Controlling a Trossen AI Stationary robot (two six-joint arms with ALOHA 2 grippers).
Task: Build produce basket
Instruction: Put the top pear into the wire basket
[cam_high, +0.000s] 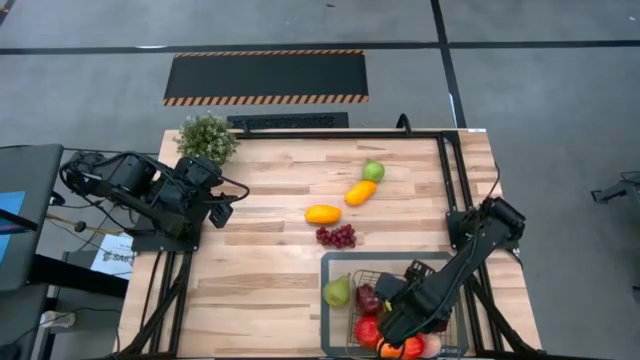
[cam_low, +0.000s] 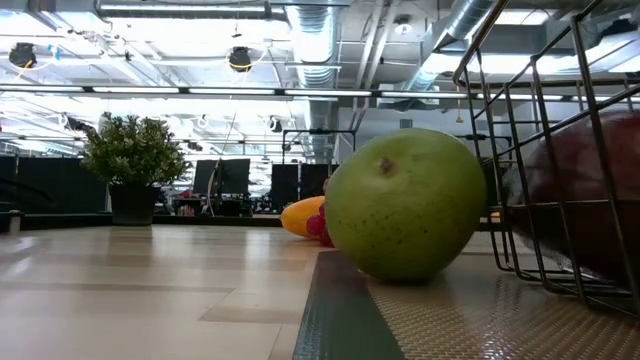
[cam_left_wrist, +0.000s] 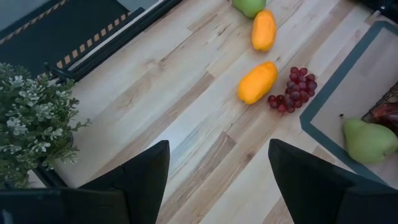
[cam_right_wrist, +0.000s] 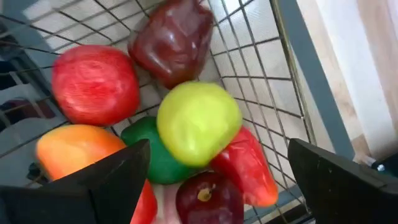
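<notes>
Wood table (cam_high: 270, 280), plant (cam_high: 206, 137) at far left corner; grey floor, striped mat (cam_high: 265, 77) beyond. Left gripper (cam_high: 222, 212) waits near plant, fingers spread, empty. Midtable: orange fruit (cam_high: 322, 214), grapes (cam_high: 337, 236). Pear (cam_high: 337, 291) on grey mat beside basket (cam_high: 335, 262). Right gripper (cam_right_wrist: 214, 171) over basket, wide apart, empty, above yellow fruit (cam_right_wrist: 198, 122). Arm hides part of basket.

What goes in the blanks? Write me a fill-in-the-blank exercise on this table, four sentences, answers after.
1. The green pear lies on the basket's grey ____, outside the mesh.
2. The open right end effector hangs over the ____.
3. On the table's wood, ____ other fruits lie loose near the purple grapes.
4. The open left end effector, near the potted plant, holds ____.

Missing words: mat; basket; three; nothing.
</notes>
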